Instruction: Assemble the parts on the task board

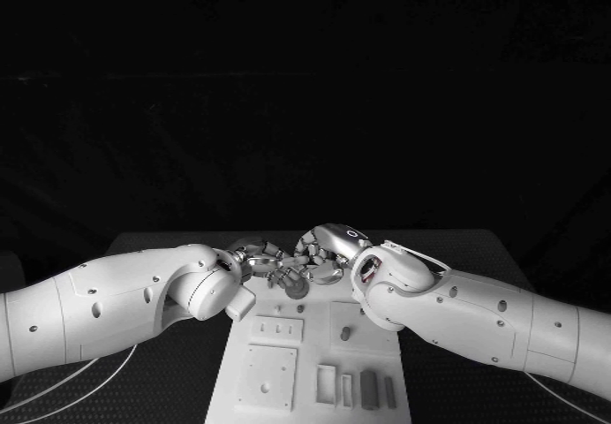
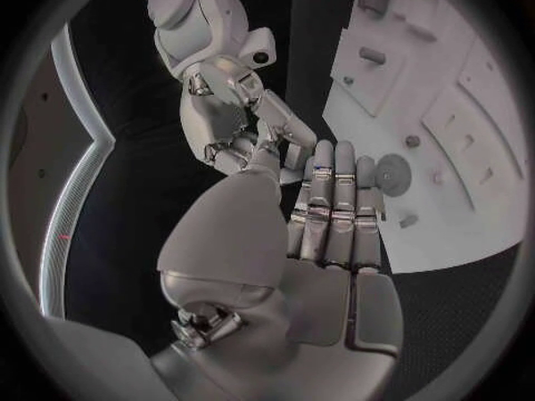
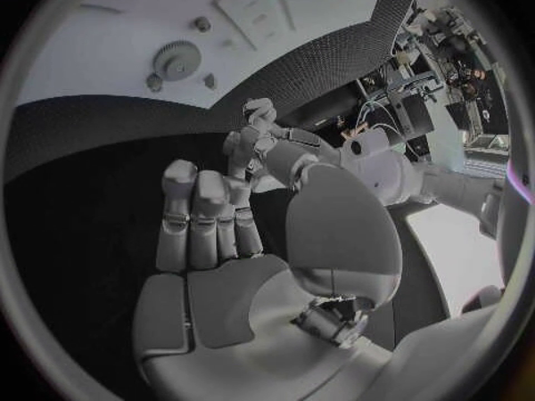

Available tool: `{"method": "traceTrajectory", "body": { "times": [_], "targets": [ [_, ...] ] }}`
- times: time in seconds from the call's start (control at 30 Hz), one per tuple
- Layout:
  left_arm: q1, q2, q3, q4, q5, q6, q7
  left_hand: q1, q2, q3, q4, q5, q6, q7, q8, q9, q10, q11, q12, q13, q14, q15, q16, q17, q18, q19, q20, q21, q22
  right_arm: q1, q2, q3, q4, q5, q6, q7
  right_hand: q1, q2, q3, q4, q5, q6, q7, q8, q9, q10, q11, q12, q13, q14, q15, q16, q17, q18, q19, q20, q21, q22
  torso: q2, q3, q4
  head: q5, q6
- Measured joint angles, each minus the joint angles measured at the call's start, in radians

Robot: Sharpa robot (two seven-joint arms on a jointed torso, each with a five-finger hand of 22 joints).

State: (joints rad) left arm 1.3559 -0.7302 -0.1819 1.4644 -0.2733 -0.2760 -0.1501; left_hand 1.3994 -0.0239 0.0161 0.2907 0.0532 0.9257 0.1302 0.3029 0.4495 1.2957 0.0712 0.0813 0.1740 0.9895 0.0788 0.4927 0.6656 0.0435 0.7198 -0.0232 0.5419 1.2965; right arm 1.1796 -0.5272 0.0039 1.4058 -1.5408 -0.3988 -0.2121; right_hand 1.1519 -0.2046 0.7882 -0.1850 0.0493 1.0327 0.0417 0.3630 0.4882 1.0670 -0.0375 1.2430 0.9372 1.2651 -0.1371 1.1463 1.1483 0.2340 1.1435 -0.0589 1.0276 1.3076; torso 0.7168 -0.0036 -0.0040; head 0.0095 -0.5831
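At far end of task board (image 1: 305, 380), left hand (image 1: 261, 262) and right hand (image 1: 328, 252) meet, fingertips near touching; whether small part sits between, cannot tell. Left fingers (image 2: 334, 196) straight, together; right fingers (image 3: 201, 214) partly curled, nothing visibly held. Gear (image 3: 173, 60) and small pegs lie on board's far end, bars (image 1: 366, 389) lie beside empty slots at near end. Parts look light, rigid, smooth; likely slippery, so pinch gear by rim. Worktop (image 1: 153, 389) black, dark room behind.
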Motion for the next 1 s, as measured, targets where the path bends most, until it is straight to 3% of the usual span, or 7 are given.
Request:
{"method": "traceTrajectory", "body": {
  "times": [0.07, 0.4, 0.63, 0.83, 0.9, 1.0],
  "targets": [
    [0.000, 0.000, 0.000, 0.000, 0.000, 0.000, -0.002, 0.022, 0.004, 0.010, -0.001, 0.000, 0.012, -0.001, 0.000, 0.000, 0.003, -0.003, 0.000, 0.003, 0.000, 0.000, 0.000, 0.000, 0.000, -0.001, -0.001, 0.001, -0.001, 0.000, 0.000, 0.000, -0.001, 0.002, -0.002, 0.001, -0.007, -0.007, 0.000, 0.000, 0.000, 0.004, -0.004, 0.000, 0.015, 0.000, 0.000, 0.000, 0.000, 0.000, 0.000, 0.000, 0.000, 0.000, 0.000, 0.000, 0.000, 0.000, 0.000, 0.0000, 0.0000, 0.000, -0.001],
    [0.000, 0.002, 0.000, -0.003, 0.000, -0.001, -0.005, 0.085, 0.008, 0.068, -0.002, 0.006, 0.027, -0.009, 0.002, -0.001, 0.020, -0.012, 0.000, 0.011, -0.003, -0.003, 0.004, -0.001, -0.005, -0.004, -0.004, 0.008, -0.007, -0.002, 0.001, 0.000, -0.001, 0.009, -0.006, 0.003, -0.009, -0.009, 0.003, -0.003, 0.000, 0.005, -0.005, 0.000, 0.016, 0.000, 0.000, 0.000, 0.000, 0.001, 0.001, 0.000, 0.000, 0.000, 0.001, 0.001, 0.000, 0.000, 0.000, 0.0000, -0.0012, 0.001, -0.004],
    [0.000, 0.004, 0.000, -0.007, 0.000, -0.001, -0.009, 0.099, 0.007, 0.086, 0.000, 0.050, 0.045, -0.016, 0.011, -0.002, 0.032, -0.014, 0.007, 0.017, -0.003, -0.003, 0.004, -0.002, -0.006, -0.007, -0.007, 0.008, -0.011, -0.004, 0.000, 0.000, 0.003, 0.012, -0.009, 0.003, -0.009, -0.009, 0.003, -0.003, 0.000, 0.005, -0.005, 0.000, 0.021, 0.002, 0.002, 0.000, 0.000, 0.001, 0.002, 0.000, -0.001, 0.000, 0.001, 0.001, 0.000, 0.000, 0.000, 0.0002, -0.0013, 0.002, -0.005],
    [0.000, 0.006, 0.000, -0.009, 0.000, -0.001, -0.015, 0.070, -0.020, 0.086, 0.000, 0.063, 0.050, -0.014, 0.012, -0.003, 0.033, -0.015, 0.007, 0.021, -0.003, -0.003, 0.004, -0.003, -0.006, -0.007, -0.007, 0.012, -0.013, -0.006, -0.001, 0.000, 0.004, 0.013, -0.011, 0.001, -0.009, -0.009, 0.002, -0.003, 0.000, 0.006, -0.005, 0.000, 0.021, 0.006, 0.001, 0.000, 0.000, 0.005, -0.002, 0.000, -0.001, 0.000, 0.001, 0.001, 0.000, 0.000, 0.000, 0.0002, -0.0017, 0.003, -0.006],
    [0.000, 0.007, 0.000, -0.009, 0.001, -0.001, -0.018, 0.045, -0.030, 0.086, 0.000, 0.089, 0.050, -0.014, 0.012, -0.005, 0.039, -0.014, 0.007, 0.023, -0.003, -0.003, 0.008, -0.003, -0.006, -0.007, -0.007, 0.015, -0.014, -0.007, 0.000, 0.000, 0.004, 0.013, -0.011, 0.000, -0.009, -0.009, 0.003, -0.003, 0.000, 0.006, -0.005, 0.000, 0.021, 0.007, 0.000, 0.000, 0.000, 0.007, -0.001, 0.000, -0.001, 0.000, 0.001, 0.001, 0.000, 0.000, 0.000, 0.0002, -0.0016, 0.003, -0.006],
    [0.000, 0.008, 0.000, -0.009, 0.002, -0.003, -0.025, 0.010, -0.057, 0.086, 0.000, 0.180, 0.053, -0.010, 0.008, -0.005, 0.039, -0.014, 0.007, 0.027, -0.003, -0.003, 0.007, -0.004, -0.006, -0.007, -0.007, 0.015, -0.017, -0.009, 0.002, 0.000, 0.003, 0.013, -0.011, 0.000, -0.011, -0.011, 0.005, 0.000, 0.000, 0.006, -0.005, 0.000, 0.021, 0.007, 0.000, 0.000, 0.000, 0.007, -0.001, 0.000, -0.001, 0.000, 0.001, 0.002, 0.000, 0.000, 0.000, 0.0002, -0.0014, 0.002, -0.007]
  ]
}}
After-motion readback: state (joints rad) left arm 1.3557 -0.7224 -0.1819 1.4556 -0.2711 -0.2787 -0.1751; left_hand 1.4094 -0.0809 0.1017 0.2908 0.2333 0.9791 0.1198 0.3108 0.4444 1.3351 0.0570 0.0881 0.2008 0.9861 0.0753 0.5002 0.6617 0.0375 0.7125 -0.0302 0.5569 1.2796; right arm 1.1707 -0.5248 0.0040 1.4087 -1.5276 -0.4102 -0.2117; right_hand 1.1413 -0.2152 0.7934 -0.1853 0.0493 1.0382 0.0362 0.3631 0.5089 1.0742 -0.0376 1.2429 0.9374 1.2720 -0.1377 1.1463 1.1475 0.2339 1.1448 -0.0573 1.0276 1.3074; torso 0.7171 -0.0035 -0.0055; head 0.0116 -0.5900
